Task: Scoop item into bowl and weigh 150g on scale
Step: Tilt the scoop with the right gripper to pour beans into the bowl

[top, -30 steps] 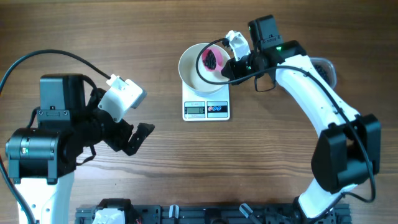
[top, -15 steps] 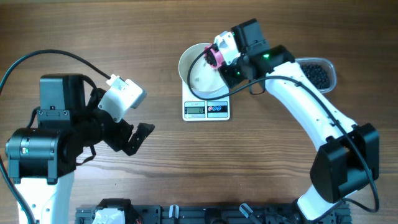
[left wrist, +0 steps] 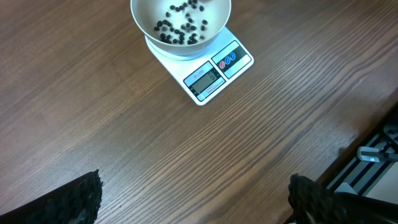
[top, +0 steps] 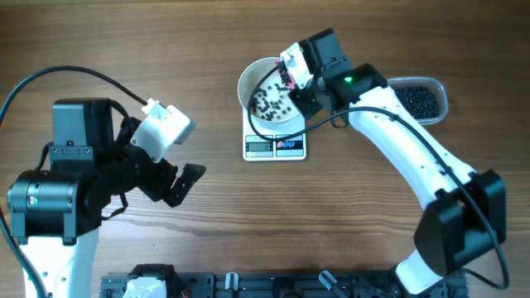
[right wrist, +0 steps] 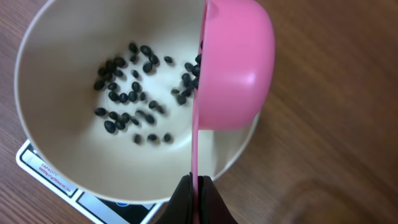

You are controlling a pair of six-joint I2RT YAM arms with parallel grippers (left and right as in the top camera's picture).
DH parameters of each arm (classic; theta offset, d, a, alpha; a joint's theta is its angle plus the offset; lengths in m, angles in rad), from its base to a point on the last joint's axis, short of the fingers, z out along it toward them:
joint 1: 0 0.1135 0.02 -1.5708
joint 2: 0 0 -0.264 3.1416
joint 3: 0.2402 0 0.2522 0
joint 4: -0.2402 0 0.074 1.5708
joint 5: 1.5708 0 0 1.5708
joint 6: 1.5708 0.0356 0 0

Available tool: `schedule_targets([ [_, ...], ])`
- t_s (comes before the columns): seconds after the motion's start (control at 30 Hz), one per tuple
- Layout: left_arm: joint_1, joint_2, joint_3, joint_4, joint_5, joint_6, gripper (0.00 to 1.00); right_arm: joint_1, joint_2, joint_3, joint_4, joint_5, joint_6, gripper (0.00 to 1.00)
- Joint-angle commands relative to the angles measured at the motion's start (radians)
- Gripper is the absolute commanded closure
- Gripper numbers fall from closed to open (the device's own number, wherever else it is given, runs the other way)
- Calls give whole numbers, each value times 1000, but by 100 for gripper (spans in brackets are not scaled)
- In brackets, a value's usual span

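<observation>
The white bowl [top: 243, 87] sits on the white scale [top: 275, 146] at the table's far middle. Many small black beans, the item [top: 269, 103], lie scattered in it. My right gripper [top: 303, 85] is shut on the thin handle of a pink scoop [top: 290, 74], turned on its side above the bowl's right rim. In the right wrist view the scoop [right wrist: 239, 68] has its mouth facing the beans [right wrist: 127, 96], with the gripper [right wrist: 197, 186] pinching the handle. My left gripper [top: 180, 186] hangs open over bare wood at the left, its fingers [left wrist: 74, 199] wide apart, nothing between them.
A clear plastic tub [top: 422, 98] with more black beans stands to the right of the scale, partly behind my right arm. A dark rail [top: 273, 285] runs along the front edge of the table. The scale's display [left wrist: 205, 79] faces the front.
My right gripper stayed over the bowl and rolled the scoop onto its side. The beans went from the scoop into the bowl. The left arm stayed still.
</observation>
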Motion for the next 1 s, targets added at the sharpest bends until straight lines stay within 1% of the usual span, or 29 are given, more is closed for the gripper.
schedule_targets([
  [0.0,7,-3,14,-1,15,19,0,4,-71,24,1,37,-15,95],
  [0.2,7,-3,14,-1,15,19,0,27,-70,21,-50,39,-10,95],
  [0.27,7,-3,14,-1,15,19,0,38,-70,22,-54,81,-12,95],
  [0.4,7,-3,14,-1,15,19,0,58,-72,23,-50,237,-29,96],
  [0.47,7,-3,14,-1,15,19,0,66,-72,23,-49,254,-37,96],
  [0.53,7,-3,14,-1,15,19,0,68,-72,22,-48,227,-37,95],
  [0.63,7,-3,14,-1,15,19,0,68,-72,22,-48,134,-19,96],
  [0.83,7,-3,14,-1,15,19,0,68,-73,24,-49,52,0,96],
  [0.97,7,-3,14,-1,15,19,0,77,-71,22,-63,60,-11,95],
])
